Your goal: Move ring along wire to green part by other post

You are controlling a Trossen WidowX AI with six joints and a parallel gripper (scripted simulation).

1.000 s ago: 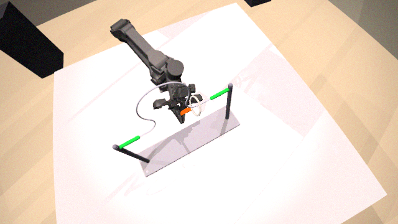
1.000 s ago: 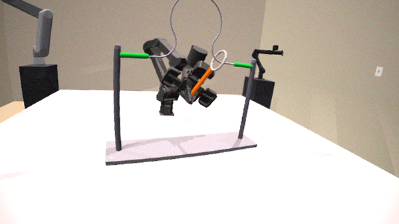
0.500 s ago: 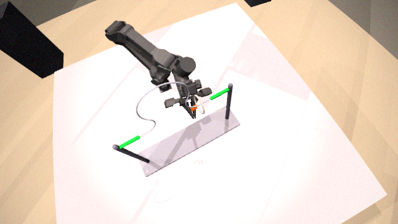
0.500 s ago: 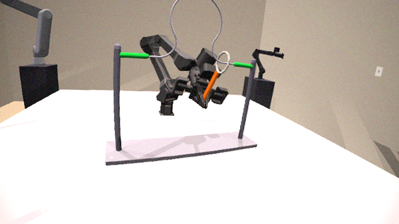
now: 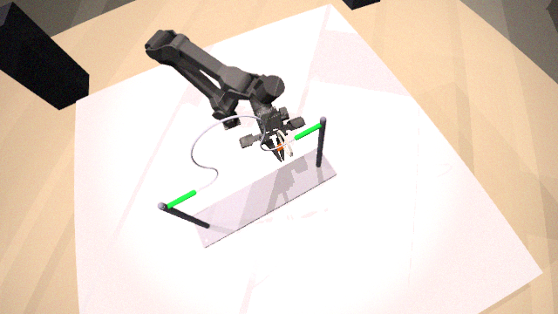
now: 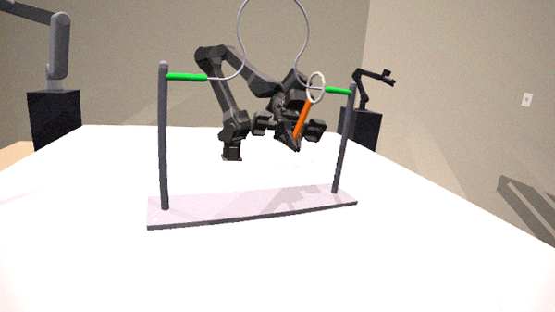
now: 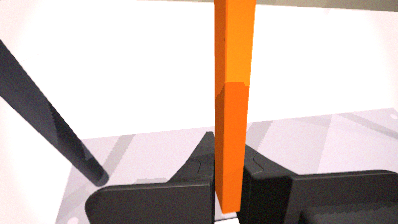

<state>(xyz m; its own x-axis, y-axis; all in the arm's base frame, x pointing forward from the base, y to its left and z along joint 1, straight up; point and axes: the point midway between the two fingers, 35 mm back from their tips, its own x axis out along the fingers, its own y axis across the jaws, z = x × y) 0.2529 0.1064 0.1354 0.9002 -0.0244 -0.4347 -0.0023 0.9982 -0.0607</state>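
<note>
Orange handle gripped near its lower end btwn fingers of gripper – white ring held up around thin grey wire, just beside green part at RH post in ext. view – contact w/ wire can't be told
</note>
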